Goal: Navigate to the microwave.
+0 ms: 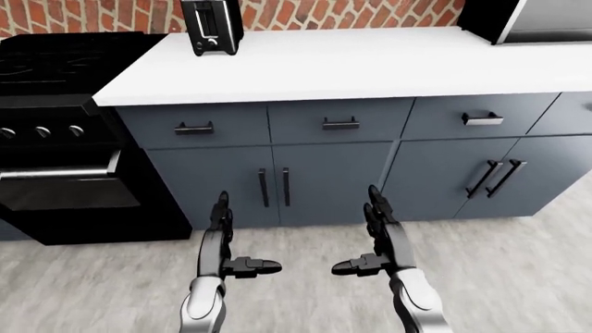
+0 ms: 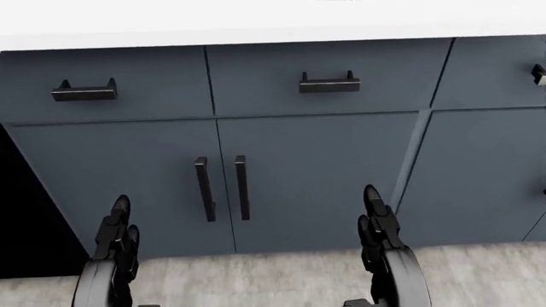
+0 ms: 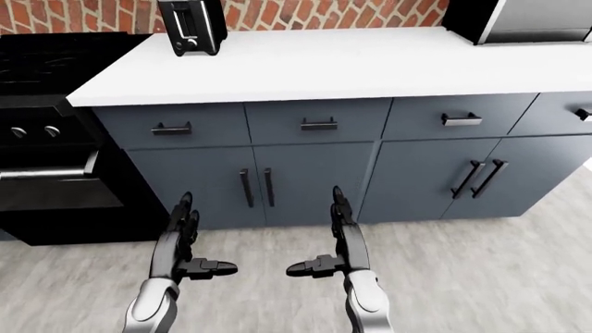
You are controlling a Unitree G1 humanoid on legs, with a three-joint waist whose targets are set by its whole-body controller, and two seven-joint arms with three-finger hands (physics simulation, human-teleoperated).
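Both hands are hanging empty with fingers spread: the left hand (image 1: 222,243) and right hand (image 1: 379,239) are pointing at the grey cabinets (image 1: 324,180), touching nothing. Above them the white counter (image 1: 370,62) is carrying a toaster (image 1: 212,26), with a black stove (image 1: 55,139) at the view's left. The microwave (image 3: 527,19) is showing only as a corner at the top right. It is looking like a heavy, rigid box with a glass door; this task is asking only for an approach, not a grasp.
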